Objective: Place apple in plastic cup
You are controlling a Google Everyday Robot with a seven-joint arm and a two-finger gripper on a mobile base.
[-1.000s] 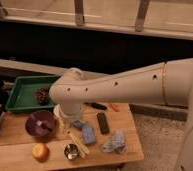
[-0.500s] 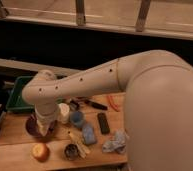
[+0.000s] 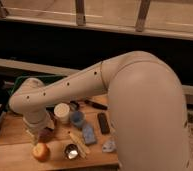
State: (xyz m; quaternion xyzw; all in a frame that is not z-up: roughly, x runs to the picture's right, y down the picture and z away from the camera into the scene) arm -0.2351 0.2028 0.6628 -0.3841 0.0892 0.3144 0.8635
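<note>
The apple [image 3: 41, 151], yellow-orange with a red blush, lies on the wooden table [image 3: 12, 131] near its front left edge. The dull-blue plastic cup [image 3: 77, 118] stands upright near the table's middle, right beside a cream-white cup [image 3: 62, 112]. My arm sweeps in from the right, and its wrist bends down at the left. The gripper [image 3: 41, 134] hangs open just above and behind the apple, apart from it, and holds nothing. It covers most of a dark bowl [image 3: 48, 134].
A small shiny metal cup [image 3: 71, 151] stands right of the apple, with a yellowish stick [image 3: 80, 144] beside it. A blue block [image 3: 88, 134], a black remote [image 3: 104, 122], a crumpled wrapper [image 3: 109, 146] and a black pen [image 3: 95, 104] lie further right. A green tray [image 3: 24, 81] sits behind the arm.
The arm has swung further left and lower, so the gripper went from beside the cups to just above the apple. The things on the table have stayed put.
</note>
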